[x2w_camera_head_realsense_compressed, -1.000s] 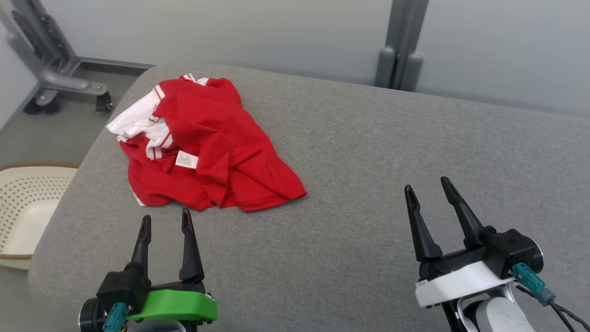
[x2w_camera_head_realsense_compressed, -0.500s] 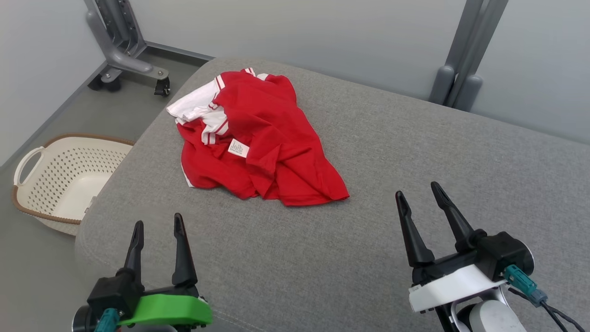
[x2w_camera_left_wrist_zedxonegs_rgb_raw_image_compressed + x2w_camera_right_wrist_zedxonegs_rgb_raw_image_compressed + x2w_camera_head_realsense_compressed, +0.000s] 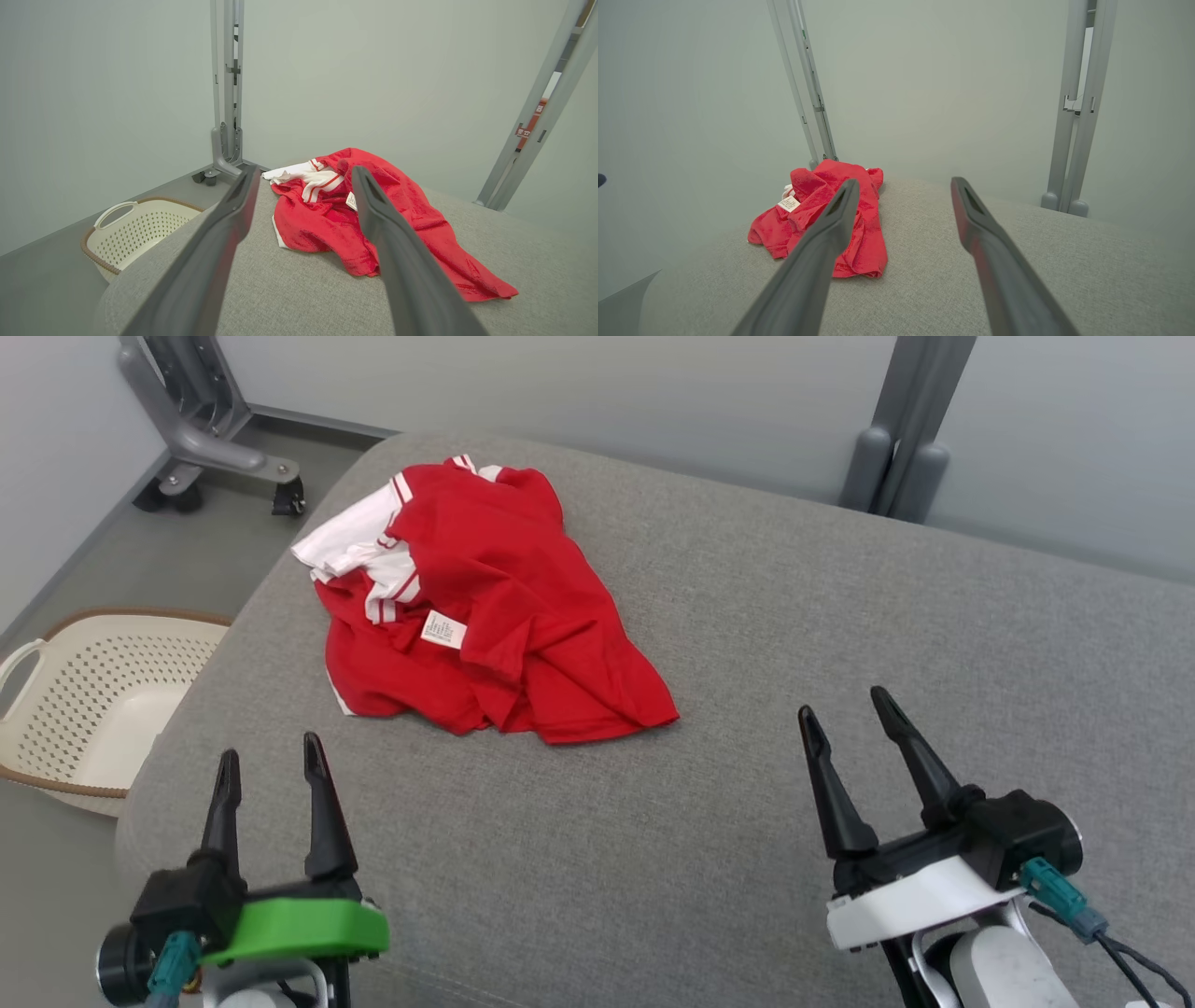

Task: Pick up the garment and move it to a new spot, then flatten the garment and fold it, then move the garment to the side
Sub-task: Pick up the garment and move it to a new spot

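A crumpled red garment with white striped trim and a small white label lies on the far left part of the grey cushioned surface. My left gripper hovers open near the front left edge, short of the garment, nothing between its fingers. My right gripper stands open at the front right, well clear of the cloth. The left wrist view shows the garment ahead between the open fingers. In the right wrist view the garment lies ahead to the left.
A cream perforated laundry basket sits on the floor left of the surface. A grey wheeled stand leg is at the back left and a grey post at the back right. Grey walls close in behind.
The head camera has swung, so the whole picture shifted right and then partly back left. Both grippers stay open and have moved a little over the surface; the garment has not moved.
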You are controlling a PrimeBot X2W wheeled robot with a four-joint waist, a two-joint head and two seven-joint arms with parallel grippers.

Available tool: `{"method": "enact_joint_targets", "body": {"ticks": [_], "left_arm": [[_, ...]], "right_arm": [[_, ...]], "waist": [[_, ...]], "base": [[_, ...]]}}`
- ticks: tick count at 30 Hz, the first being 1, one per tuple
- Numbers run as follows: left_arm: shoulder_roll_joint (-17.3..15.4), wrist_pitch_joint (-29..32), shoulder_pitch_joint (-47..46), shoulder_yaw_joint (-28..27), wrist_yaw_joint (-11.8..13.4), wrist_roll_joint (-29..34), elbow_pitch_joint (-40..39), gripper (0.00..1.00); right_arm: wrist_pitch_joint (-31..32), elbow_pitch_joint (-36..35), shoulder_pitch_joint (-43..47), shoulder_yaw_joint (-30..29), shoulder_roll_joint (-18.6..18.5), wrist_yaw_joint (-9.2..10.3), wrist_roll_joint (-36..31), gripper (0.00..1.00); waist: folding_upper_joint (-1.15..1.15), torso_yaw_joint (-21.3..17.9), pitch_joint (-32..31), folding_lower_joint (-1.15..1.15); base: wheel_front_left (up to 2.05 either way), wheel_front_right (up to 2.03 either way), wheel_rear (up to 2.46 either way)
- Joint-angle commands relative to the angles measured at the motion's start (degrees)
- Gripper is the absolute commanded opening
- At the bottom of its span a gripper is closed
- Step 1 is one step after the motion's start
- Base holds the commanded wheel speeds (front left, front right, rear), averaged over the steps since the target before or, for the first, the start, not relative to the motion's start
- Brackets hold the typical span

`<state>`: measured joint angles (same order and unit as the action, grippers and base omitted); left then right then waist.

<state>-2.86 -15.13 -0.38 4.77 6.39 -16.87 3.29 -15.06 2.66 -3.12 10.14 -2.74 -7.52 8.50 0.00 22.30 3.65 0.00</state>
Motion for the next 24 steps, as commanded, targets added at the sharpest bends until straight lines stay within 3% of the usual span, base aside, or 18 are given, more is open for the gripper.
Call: {"method": "enact_joint_targets", "body": {"ticks": [1, 6, 11, 16, 24], "left_arm": [[-0.07, -0.04, -2.76, -1.02, -0.50, 1.70, 0.49, 1.00], [-0.26, -0.03, -10.62, -4.45, -3.35, 3.81, 2.91, 1.00], [-4.43, 1.38, -22.36, -4.78, -9.64, 3.86, 12.63, 1.00], [-7.95, 12.81, -33.17, -4.12, -13.05, -2.68, 21.22, 1.00], [-15.02, 28.25, -42.05, -1.16, -13.83, -10.54, 27.89, 1.00]], "right_arm": [[-0.18, -0.55, -1.49, -0.58, -0.26, 0.06, -1.13, 1.00], [-0.18, -2.25, -4.67, -2.39, -1.37, 0.07, -2.96, 1.00], [-0.18, -4.43, -7.19, -6.09, -2.48, 0.07, -3.93, 1.00], [-0.18, -6.61, -8.64, -10.17, -3.07, 0.07, -4.64, 1.00], [-0.18, -8.92, -10.56, -15.03, -2.52, 0.07, -6.20, 1.00]], "waist": [[0.00, -2.40, 4.15, 0.00], [0.00, -5.12, 10.73, 0.00], [0.00, -8.42, 16.88, 0.00], [0.00, -11.09, 20.87, 0.00], [0.00, -15.16, 24.47, 0.00]], "base": [[0.00, 0.00, 0.00], [0.00, 0.00, 0.00], [0.00, 0.00, 0.00], [0.00, 0.00, 0.00], [0.00, 0.00, 0.00]]}}
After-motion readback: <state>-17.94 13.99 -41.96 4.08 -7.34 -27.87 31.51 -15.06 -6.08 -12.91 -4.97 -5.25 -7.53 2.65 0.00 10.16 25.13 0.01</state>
